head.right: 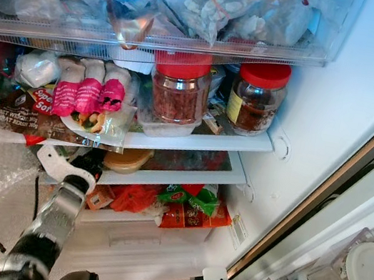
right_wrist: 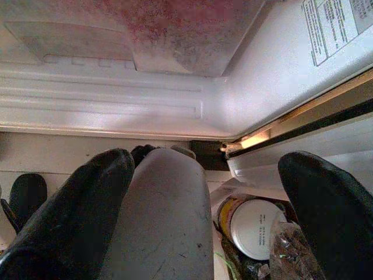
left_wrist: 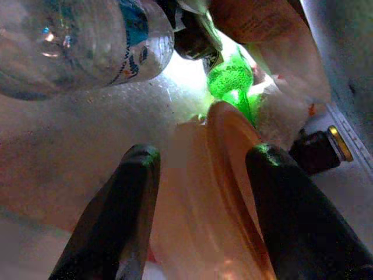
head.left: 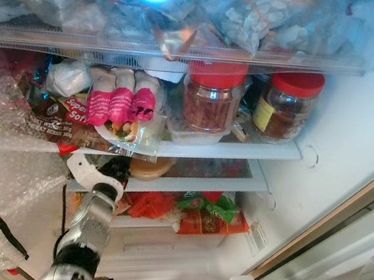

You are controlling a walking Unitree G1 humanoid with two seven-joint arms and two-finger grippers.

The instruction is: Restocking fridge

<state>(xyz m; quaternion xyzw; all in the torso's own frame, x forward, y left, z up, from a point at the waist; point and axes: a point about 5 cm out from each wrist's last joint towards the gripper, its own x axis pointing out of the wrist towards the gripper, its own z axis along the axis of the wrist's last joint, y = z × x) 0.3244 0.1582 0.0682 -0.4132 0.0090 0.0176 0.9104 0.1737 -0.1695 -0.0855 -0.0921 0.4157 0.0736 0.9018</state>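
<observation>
Open fridge. The left gripper (left_wrist: 201, 192) reaches onto a lower shelf (head.left: 237, 185), fingers apart around a tan lidded container (left_wrist: 218, 198), apparently rigid, smooth plastic; best gripped across its sides. The right gripper (right_wrist: 204, 204) hangs low, fingers spread wide.

Clear glossy plastic jars (head.left: 211, 104), red lids

Legible markings, fridge interior

I read "Super Soft" on the bread bag (head.left: 68, 113); the door sticker's (right_wrist: 337, 24) print was too small.
</observation>
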